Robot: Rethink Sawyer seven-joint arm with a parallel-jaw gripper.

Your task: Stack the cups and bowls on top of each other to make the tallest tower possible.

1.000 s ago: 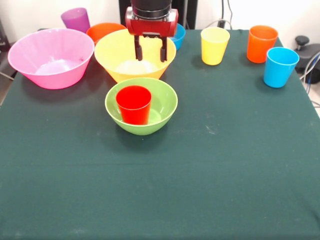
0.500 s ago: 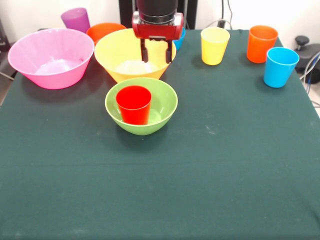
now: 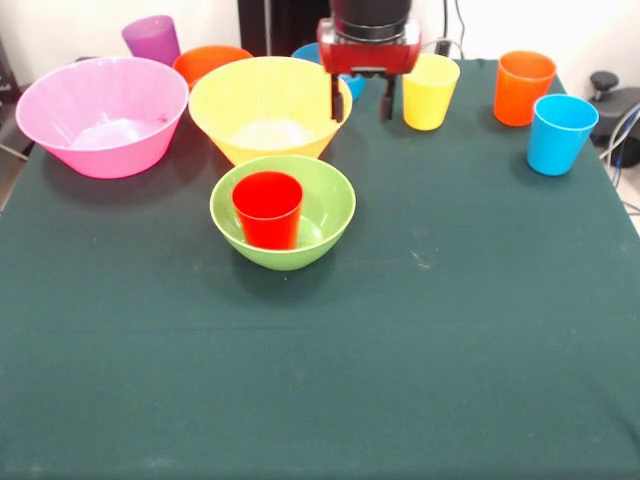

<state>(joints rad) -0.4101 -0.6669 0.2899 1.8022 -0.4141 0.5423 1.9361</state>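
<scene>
A red cup (image 3: 268, 208) stands upright inside the lime green bowl (image 3: 325, 215) at mid table. Behind it sits the large yellow-orange bowl (image 3: 250, 105), with the large pink bowl (image 3: 100, 115) to its left. My gripper (image 3: 362, 106) hangs open and empty just right of the yellow-orange bowl's rim, left of the yellow cup (image 3: 429, 91). The orange cup (image 3: 523, 88) and the light blue cup (image 3: 560, 133) stand at the right. At the back left are the purple cup (image 3: 152, 40) and the small orange bowl (image 3: 205, 60). The small blue bowl (image 3: 306, 52) peeks out behind my gripper.
The dark green cloth (image 3: 400, 350) covers the table. A black object with cables (image 3: 612, 100) lies off the right edge.
My gripper has moved to the right, from over the yellow-orange bowl's middle to beyond its right rim, and stayed open. No cup or bowl has moved.
</scene>
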